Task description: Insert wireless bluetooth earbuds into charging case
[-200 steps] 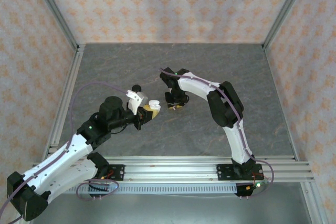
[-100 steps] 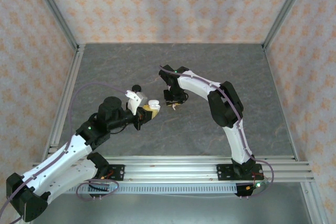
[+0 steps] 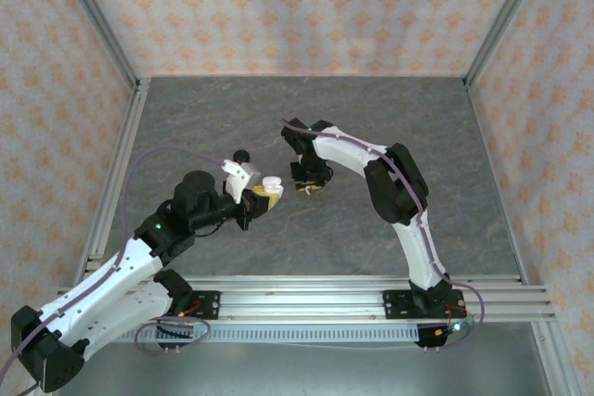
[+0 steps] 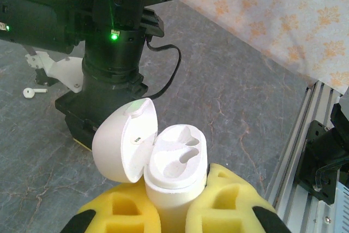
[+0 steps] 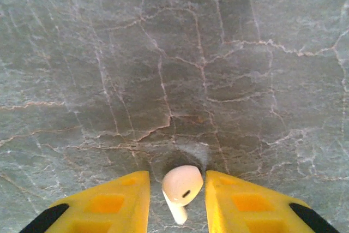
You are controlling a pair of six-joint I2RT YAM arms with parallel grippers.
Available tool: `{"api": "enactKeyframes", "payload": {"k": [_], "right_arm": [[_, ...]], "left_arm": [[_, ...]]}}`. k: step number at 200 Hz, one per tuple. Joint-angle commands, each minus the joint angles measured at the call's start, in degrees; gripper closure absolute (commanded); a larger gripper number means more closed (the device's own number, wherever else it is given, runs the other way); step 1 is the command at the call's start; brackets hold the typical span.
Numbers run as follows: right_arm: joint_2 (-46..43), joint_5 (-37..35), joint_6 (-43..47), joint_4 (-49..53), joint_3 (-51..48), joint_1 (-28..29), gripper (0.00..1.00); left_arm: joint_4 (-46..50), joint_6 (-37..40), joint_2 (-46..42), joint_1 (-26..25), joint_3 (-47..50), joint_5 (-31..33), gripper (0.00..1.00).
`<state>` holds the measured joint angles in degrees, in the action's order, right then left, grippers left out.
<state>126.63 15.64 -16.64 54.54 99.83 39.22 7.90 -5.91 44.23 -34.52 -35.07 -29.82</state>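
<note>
Gripping the open, empty case (image 4: 175, 174) is the left hand (image 4: 174, 214); right hand (image 5: 176, 203) pinches a white earbud (image 5: 182, 185).

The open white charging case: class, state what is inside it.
Two moulded sockets, both empty, show inside the white charging case. Its lower body is covered by the yellow pads of the left gripper.

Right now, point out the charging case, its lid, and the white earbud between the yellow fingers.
charging case (image 4: 175, 197), left wrist view, front wall below the sockets.
lid (image 4: 117, 145), left wrist view, middle of the flipped-open shell.
white earbud (image 5: 182, 183), right wrist view, its rounded head.
</note>
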Motion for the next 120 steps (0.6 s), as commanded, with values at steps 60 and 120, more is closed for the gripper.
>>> {"api": "enactKeyframes", "payload": {"k": [60, 120], "right_arm": [[3.52, -1.4, 1.51, 1.61, 2.04, -0.23, 0.77], [1.65, 1.24, 0.59, 0.72, 0.65, -0.88, 0.88]], "left_arm": [[-0.56, 0.28, -1.16, -0.63, -0.61, -0.76, 1.0], [-0.96, -0.08, -0.9, -0.89, -0.43, -0.7, 1.0]]}}
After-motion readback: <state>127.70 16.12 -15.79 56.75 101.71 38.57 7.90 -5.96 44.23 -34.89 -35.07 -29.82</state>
